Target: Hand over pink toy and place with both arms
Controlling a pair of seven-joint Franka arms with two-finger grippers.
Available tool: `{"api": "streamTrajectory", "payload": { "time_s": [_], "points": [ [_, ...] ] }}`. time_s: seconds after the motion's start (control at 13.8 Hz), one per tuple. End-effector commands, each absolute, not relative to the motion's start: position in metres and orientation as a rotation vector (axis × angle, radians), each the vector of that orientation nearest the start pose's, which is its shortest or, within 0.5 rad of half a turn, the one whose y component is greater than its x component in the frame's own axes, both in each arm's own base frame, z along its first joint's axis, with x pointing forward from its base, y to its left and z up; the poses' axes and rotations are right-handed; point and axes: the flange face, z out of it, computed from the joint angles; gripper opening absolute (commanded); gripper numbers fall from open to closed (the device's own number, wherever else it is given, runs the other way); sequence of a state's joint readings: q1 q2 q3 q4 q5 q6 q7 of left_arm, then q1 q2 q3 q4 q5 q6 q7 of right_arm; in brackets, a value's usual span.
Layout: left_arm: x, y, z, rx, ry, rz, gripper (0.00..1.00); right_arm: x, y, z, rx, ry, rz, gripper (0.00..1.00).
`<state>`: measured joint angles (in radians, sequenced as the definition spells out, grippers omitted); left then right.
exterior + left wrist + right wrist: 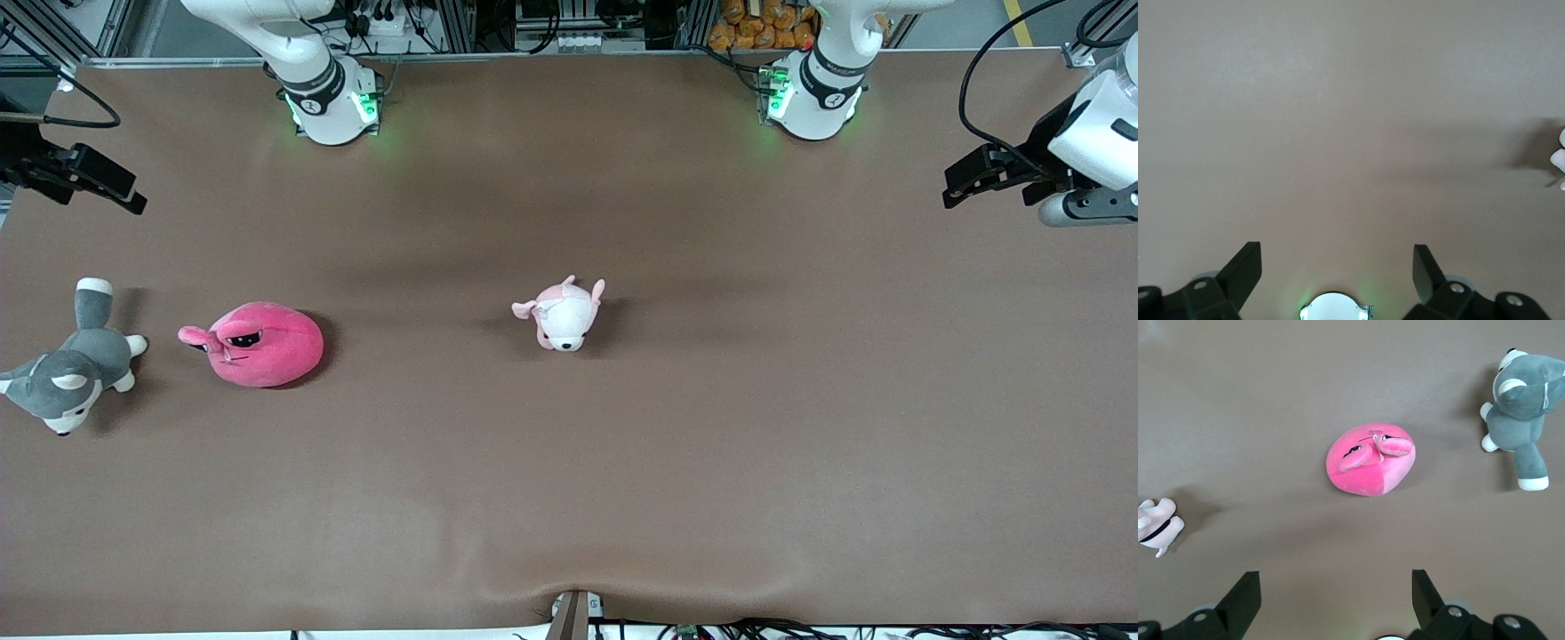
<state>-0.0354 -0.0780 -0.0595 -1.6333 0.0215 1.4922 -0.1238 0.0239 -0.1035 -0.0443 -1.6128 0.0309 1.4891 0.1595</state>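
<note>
Resting on the brown table (622,498), the round hot-pink plush toy (258,345) lies at nine o'clock, both left gripper (969,182) and right gripper (98,182) raised, wide open, empty.

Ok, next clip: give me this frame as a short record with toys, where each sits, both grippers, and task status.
bright pink toy: on the table toward the right arm's end, untouched
grey and white dog toy: beside the bright pink toy, at the table edge on the right arm's end
pale pink toy: mid-table, alone
right gripper: jaws open, up over the table, bright pink toy in its view
left gripper: jaws open, over bare table at the left arm's end
table: brown cloth cover
task status: no grasp yet, handover not begun
</note>
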Motion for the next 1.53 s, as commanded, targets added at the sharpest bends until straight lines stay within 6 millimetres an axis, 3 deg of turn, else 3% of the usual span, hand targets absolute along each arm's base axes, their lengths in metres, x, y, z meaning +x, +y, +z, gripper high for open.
{"api": "streamTrajectory", "payload": {
  "time_s": [0.0,0.29,0.36,0.58,1.09,1.45],
  "points": [
    [0.515,-0.056,0.636,-3.080,-0.045,0.069,1.00,0.509,-0.010,0.658,-3.119,0.318,0.025,1.00],
    [0.507,-0.067,0.640,-3.075,-0.039,0.067,1.00,0.513,-0.013,0.661,-3.100,0.393,-0.004,1.00],
    [0.507,-0.065,0.640,-3.070,-0.042,0.068,1.00,0.515,-0.011,0.659,-3.101,0.388,0.003,1.00],
    [0.509,-0.034,0.647,-3.025,-0.098,0.089,1.00,0.516,-0.010,0.658,-3.083,0.401,0.001,1.00],
    [0.523,-0.041,0.657,-3.048,-0.107,0.054,1.00,0.513,-0.009,0.656,-3.092,0.371,0.033,1.00],
    [0.522,-0.038,0.665,-3.083,-0.126,0.066,1.00,0.513,-0.010,0.656,-3.101,0.370,0.034,1.00]
  ]
}}
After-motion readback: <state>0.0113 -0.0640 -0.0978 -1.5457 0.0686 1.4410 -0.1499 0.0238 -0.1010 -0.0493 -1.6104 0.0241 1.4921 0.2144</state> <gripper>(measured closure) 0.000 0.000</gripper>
